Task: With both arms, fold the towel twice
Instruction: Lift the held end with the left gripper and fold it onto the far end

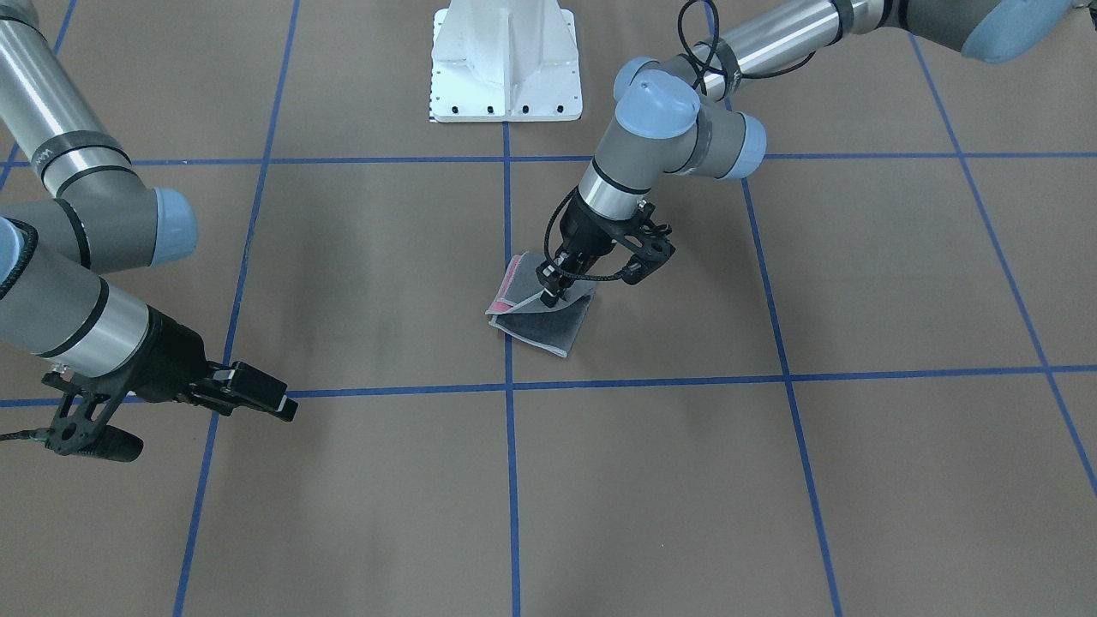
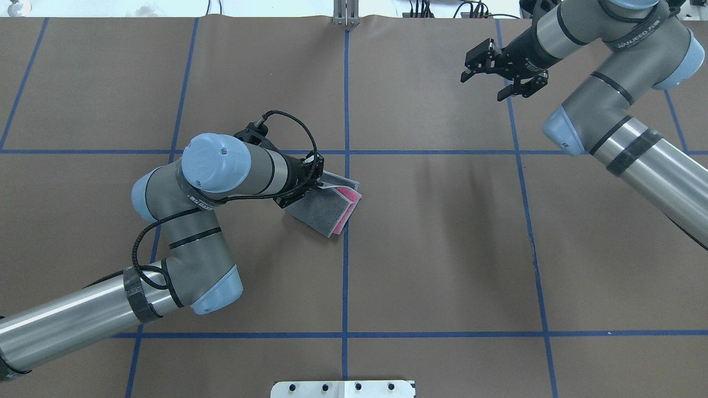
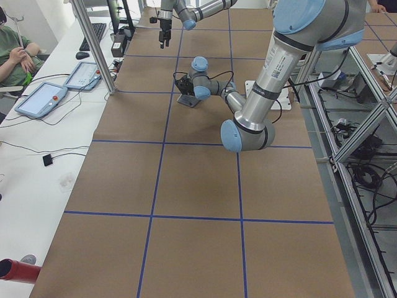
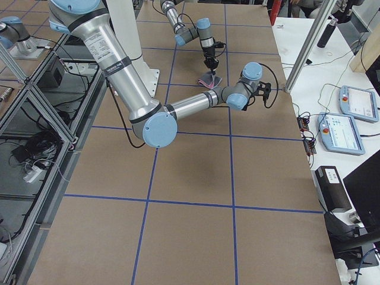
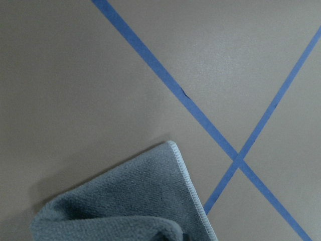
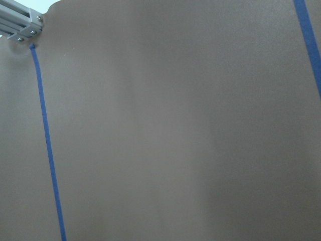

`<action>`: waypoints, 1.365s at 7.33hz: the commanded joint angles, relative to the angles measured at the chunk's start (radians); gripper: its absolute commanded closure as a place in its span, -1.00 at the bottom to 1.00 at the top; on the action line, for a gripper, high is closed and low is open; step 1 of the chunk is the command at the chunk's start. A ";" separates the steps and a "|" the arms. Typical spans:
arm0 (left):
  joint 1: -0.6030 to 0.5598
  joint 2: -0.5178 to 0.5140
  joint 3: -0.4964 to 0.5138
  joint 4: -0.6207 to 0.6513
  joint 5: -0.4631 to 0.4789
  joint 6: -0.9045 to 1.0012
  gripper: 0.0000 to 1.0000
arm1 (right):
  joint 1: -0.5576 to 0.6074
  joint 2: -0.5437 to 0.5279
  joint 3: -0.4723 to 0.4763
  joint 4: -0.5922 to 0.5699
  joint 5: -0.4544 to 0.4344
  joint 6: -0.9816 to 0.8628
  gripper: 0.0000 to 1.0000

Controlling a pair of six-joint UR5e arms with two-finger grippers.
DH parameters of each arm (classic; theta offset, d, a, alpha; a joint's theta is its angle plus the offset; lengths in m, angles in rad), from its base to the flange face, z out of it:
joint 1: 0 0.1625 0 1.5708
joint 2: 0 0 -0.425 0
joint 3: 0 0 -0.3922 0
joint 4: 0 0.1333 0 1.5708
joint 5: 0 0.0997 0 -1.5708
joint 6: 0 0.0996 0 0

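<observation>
The towel (image 1: 548,324) lies near the middle of the table (image 1: 771,480), across a blue tape line (image 1: 510,428). It is already a small layered packet, dark grey face up, with pink showing along one edge. The left gripper (image 1: 550,294) comes down steeply on the packet's upper edge. Its jaws appear closed on the top layer, whose pale border is lifted slightly there. The right gripper (image 2: 484,83) hovers well apart over bare table, its jaws spread and holding nothing.

The second fold looks nearly finished, so the step in hand is probably setting the held edge down. To do this well, the left arm should:

- lower the held edge until its border sits over the layers beneath
- release only once the cloth rests flat
- lift straight away, so the terry does not snag and drag the fold open
</observation>
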 commanded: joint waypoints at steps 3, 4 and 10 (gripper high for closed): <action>-0.035 0.002 0.038 -0.008 -0.013 -0.004 1.00 | -0.009 -0.002 0.001 0.002 -0.002 0.001 -1.00; -0.035 0.001 0.052 -0.008 -0.013 -0.006 1.00 | -0.009 -0.002 0.001 0.000 -0.002 0.001 -1.00; -0.049 -0.013 0.146 -0.091 -0.006 -0.009 0.52 | -0.010 -0.005 0.001 0.000 -0.005 0.001 -1.00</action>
